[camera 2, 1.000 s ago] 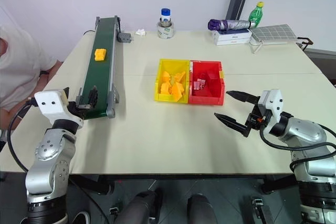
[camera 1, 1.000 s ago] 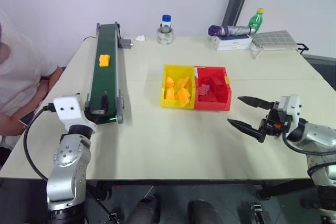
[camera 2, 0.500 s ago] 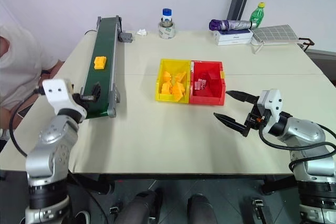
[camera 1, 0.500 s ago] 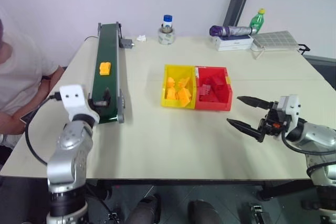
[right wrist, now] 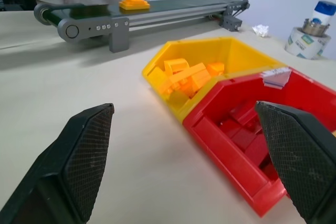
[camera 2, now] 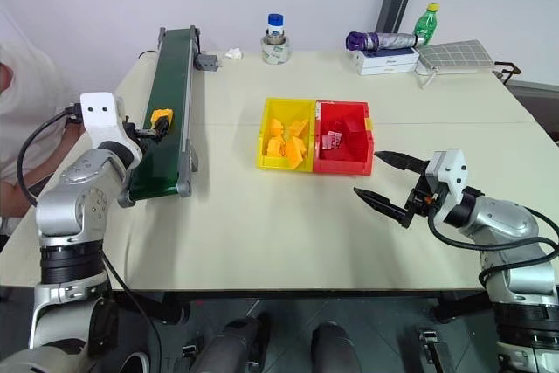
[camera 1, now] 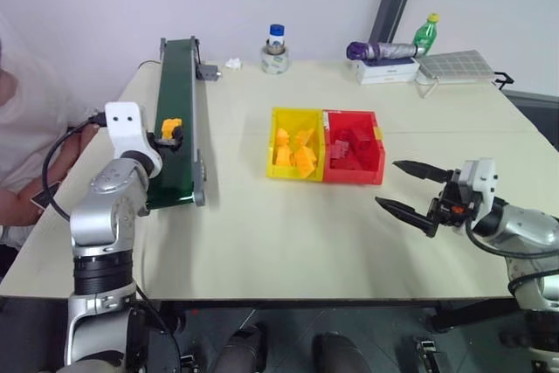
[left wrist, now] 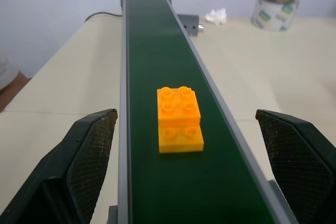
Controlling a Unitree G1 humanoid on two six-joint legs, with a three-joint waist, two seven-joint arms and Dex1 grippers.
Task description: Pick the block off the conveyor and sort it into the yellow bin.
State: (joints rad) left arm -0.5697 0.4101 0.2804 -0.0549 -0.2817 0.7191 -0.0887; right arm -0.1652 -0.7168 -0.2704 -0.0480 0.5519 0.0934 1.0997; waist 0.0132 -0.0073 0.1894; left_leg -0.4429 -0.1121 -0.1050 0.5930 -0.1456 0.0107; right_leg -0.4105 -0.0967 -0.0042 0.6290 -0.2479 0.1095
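On the dark-green belt of the conveyor [camera 1: 177, 111], at the left of the table [camera 1: 288, 233], the yellow-orange block [left wrist: 179, 118] is seen lying flat, studs up, about midway along the belt. The left tool [camera 1: 171, 132] is held level over the belt just short of the block, its fingers [left wrist: 86, 156] spread wide and holding nothing. The yellow bin [camera 1: 295, 156], joined to a red bin [camera 1: 353, 158], stands mid-table with orange bricks inside. The right tool [camera 1: 410, 191] is held wide open and empty near the red bin.
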